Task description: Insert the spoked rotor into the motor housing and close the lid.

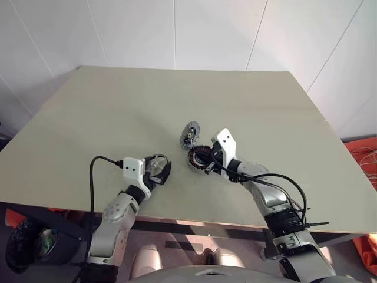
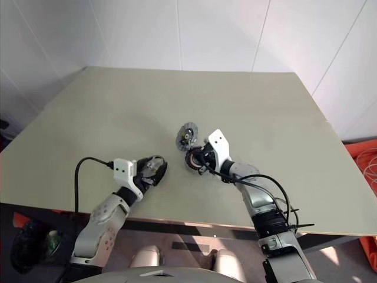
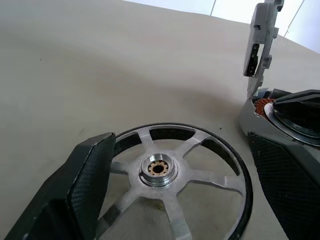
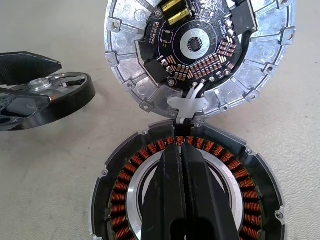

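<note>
Right gripper (image 4: 182, 200) sits pinched together over the motor housing (image 1: 201, 158), hinged lid (image 1: 189, 135) standing open behind it.
Counter (image 1: 118, 112) is bare otherwise; the spoked rotor (image 3: 175, 182) is held at near left between the spread fingers of the left gripper (image 1: 158, 169). Looks stiff, light, slick metal, so I grip it across the dark rim, not the thin spokes.

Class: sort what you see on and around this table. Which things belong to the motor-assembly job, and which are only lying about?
Belong to the job:
- spoked rotor, held between the left gripper's fingers
- motor housing with copper windings
- its lid, hinged open, circuit board showing
- right gripper, shut, over the housing's centre

Lying about:
- orange item beyond the table's right edge
</note>
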`<state>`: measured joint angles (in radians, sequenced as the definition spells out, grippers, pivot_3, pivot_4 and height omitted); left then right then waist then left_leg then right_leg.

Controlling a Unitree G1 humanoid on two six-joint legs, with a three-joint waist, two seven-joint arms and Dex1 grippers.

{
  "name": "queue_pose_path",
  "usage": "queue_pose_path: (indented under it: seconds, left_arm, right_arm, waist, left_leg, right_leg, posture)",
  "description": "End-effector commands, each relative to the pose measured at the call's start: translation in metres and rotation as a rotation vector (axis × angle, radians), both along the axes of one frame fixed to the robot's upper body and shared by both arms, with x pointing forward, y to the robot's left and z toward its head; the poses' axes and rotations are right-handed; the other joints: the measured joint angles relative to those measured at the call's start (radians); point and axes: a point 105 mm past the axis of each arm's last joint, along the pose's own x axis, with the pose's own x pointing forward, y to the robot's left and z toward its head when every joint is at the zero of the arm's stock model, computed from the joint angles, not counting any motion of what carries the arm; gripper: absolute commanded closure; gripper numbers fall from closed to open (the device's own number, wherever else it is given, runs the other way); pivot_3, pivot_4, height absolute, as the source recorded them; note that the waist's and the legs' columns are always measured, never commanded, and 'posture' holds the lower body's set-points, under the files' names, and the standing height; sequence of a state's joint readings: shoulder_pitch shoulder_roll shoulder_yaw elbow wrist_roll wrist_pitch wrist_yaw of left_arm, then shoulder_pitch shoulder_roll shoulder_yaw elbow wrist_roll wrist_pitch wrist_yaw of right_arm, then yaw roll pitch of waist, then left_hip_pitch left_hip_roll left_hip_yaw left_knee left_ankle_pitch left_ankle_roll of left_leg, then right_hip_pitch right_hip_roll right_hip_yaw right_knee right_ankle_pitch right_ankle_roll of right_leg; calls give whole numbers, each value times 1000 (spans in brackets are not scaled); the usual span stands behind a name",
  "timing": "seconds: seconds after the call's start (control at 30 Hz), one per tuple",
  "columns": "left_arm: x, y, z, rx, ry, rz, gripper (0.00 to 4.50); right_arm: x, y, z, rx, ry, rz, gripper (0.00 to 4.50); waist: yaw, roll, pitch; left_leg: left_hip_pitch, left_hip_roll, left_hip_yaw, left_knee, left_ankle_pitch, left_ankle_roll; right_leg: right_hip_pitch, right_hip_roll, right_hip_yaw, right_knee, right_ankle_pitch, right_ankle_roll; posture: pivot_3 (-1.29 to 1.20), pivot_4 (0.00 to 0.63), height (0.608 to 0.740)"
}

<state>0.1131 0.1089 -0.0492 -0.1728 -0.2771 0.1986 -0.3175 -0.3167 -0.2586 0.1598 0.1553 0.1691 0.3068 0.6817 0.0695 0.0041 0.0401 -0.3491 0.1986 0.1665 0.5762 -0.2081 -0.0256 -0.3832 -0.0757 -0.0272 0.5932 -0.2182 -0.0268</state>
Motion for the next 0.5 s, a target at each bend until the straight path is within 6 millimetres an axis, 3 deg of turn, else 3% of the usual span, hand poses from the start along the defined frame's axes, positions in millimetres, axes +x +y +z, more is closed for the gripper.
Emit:
queue_pose_path:
  seconds: [0.03, 0.23, 0.5]
  left_arm:
    - [4, 2, 7, 7, -33, 6, 0]
    - [5, 1, 5, 6, -28, 1, 0]
    - [4, 0, 0, 5, -16, 1, 0]
  right_arm:
    - [6, -7, 32, 53, -96, -6, 4440]
    - [8, -16, 45, 53, -133, -15, 4440]
    - [25, -57, 38, -48, -148, -148, 4440]
  waist:
    - [0, 0, 0]
    - [0, 0, 0]
    - [0, 0, 0]
  left_leg:
    - [0, 0, 0, 0, 0, 0]
    - [0, 0, 0, 0, 0, 0]
    - [0, 0, 0, 0, 0, 0]
  right_leg:
    - [0, 0, 0, 0, 0, 0]
    - [0, 0, 0, 0, 0, 0]
    - [0, 0, 0, 0, 0, 0]
  posture:
    - [0, 0, 740]
    - [0, 0, 740]
    - [0, 0, 740]
